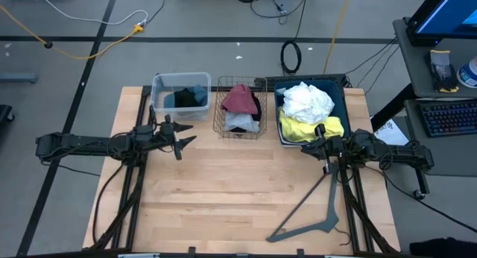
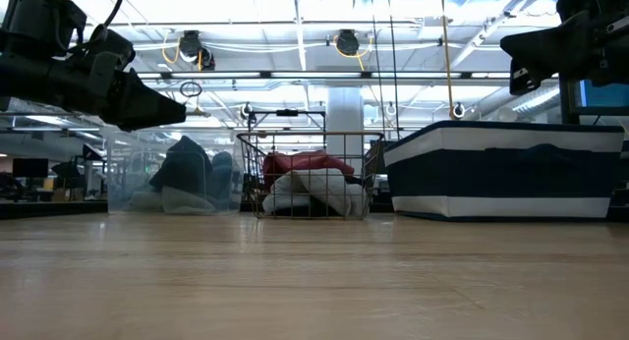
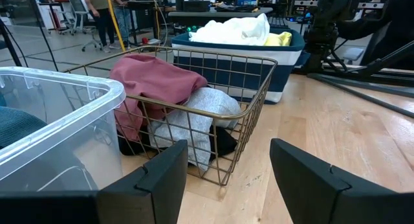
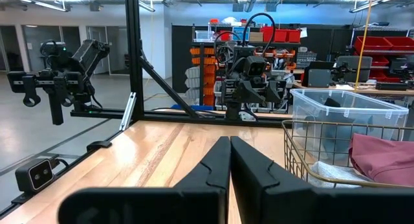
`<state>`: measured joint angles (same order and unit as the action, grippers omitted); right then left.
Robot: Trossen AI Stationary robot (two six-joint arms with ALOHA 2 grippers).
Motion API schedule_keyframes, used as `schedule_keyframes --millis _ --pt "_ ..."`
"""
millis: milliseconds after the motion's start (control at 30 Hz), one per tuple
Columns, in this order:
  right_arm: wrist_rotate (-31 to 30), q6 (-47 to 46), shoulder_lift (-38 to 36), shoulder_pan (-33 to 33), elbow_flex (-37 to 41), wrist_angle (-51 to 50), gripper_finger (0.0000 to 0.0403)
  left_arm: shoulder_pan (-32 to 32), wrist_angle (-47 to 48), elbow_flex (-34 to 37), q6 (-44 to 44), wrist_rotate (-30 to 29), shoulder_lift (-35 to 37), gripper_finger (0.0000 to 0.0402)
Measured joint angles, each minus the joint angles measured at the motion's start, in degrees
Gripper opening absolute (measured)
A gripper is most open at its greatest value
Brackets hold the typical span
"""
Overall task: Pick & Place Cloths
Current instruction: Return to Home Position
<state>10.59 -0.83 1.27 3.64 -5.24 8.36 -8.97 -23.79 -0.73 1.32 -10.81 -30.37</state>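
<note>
I read the left gripper (image 1: 189,135) hanging above the table (image 1: 223,191), just in front of the clear bin (image 1: 155,94); its fingers (image 3: 162,179) are spread apart with nothing between them. The right gripper (image 1: 305,147) is up off the table at the front edge of the blue-and-white bin (image 1: 346,109); in my right wrist view its fingers (image 4: 217,166) are pressed together and hold nothing. Cloths are all in containers: white cloth (image 1: 307,101) piled beside yellow cloth (image 1: 309,128) in the blue-and-white bin; maroon cloth (image 1: 240,98) over grey cloth (image 1: 242,122) and something black in the gold wire basket (image 1: 218,112), which stands between the two bins; dark blue cloths (image 1: 186,98) in the clear bin. A grey hanger (image 1: 317,206) lies flat on the table near the right front corner.
</note>
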Motion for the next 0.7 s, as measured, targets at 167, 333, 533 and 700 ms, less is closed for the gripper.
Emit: schedule_keyframes --millis 167,333,533,700 --pt "0.00 -0.01 -0.02 0.02 -0.02 -0.02 0.0004 0.02 0.00 0.00 0.00 0.00 0.01 0.0223" --pt "0.00 -0.01 -0.02 0.01 -0.01 0.00 0.0004 0.01 0.00 0.00 0.00 -0.01 0.00 0.0223" --pt "0.01 0.00 -0.02 0.00 -0.01 0.00 0.0004 0.00 0.00 0.00 0.31 0.00 0.01 0.0223" --pt "0.00 -0.01 -0.02 0.02 -0.01 0.00 0.0004 0.00 0.00 0.00 0.43 0.00 0.01 0.0223"
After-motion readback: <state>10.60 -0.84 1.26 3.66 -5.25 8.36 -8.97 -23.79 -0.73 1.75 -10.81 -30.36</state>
